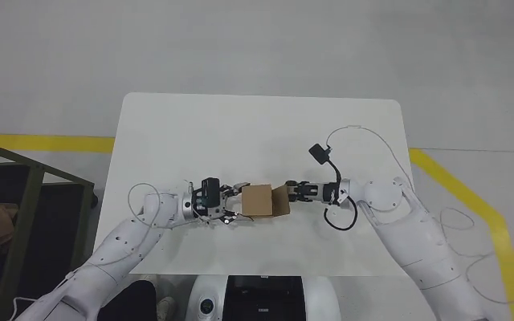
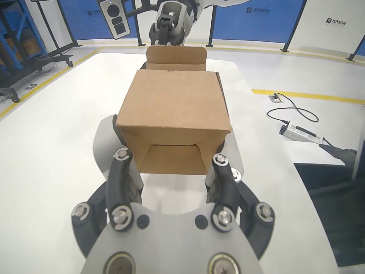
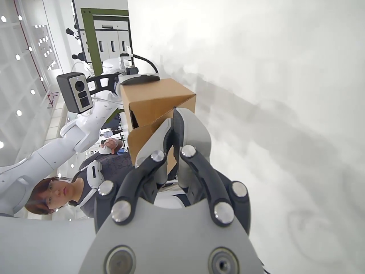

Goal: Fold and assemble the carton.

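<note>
A brown carton (image 1: 257, 201) is on its side in the air above the front middle of the white table, held between both arms. My left gripper (image 1: 234, 203) clasps one end; in the left wrist view its fingers (image 2: 106, 132) press the carton (image 2: 176, 101) from both sides, and that end is folded inward. At the far end my right gripper (image 1: 283, 193) is shut, its fingertips against an upright flap (image 2: 176, 55). In the right wrist view, the right gripper's closed fingertips press against that flap, with the carton (image 3: 154, 98) beyond it.
The white table (image 1: 241, 128) has free room behind and to both sides of the carton. A thin cable (image 1: 361, 132) loops over the table's back right. A green frame (image 1: 32, 184) stands off the table's left edge.
</note>
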Robot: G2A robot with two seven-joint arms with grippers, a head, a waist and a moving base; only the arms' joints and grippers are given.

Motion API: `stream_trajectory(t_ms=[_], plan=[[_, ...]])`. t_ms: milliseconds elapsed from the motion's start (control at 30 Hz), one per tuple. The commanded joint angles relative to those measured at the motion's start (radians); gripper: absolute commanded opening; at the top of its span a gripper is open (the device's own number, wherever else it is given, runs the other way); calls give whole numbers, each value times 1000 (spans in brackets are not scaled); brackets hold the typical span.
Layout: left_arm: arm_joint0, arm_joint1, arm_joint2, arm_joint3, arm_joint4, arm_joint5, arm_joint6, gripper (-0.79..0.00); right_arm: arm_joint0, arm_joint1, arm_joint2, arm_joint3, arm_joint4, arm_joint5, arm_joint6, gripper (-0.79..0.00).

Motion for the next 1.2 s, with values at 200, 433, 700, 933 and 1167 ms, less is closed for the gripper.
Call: stream_trajectory(t_ms=[200, 433, 700, 933, 1167], plan=[[-8, 0, 14, 14, 33, 33, -21, -416, 26, -11, -33, 52, 50, -5, 18, -696], [-12, 1, 21, 30, 42, 43, -30, -413, 29, -16, -58, 71, 82, -4, 41, -634], [-20, 1, 28, 45, 48, 45, -38, -406, 39, -23, -83, 96, 92, -10, 35, -683], [-18, 3, 32, 58, 49, 45, -40, -403, 30, -21, -84, 93, 88, 0, 38, -662], [-17, 6, 34, 68, 49, 48, -41, -400, 27, -21, -90, 93, 91, 3, 42, -566]])
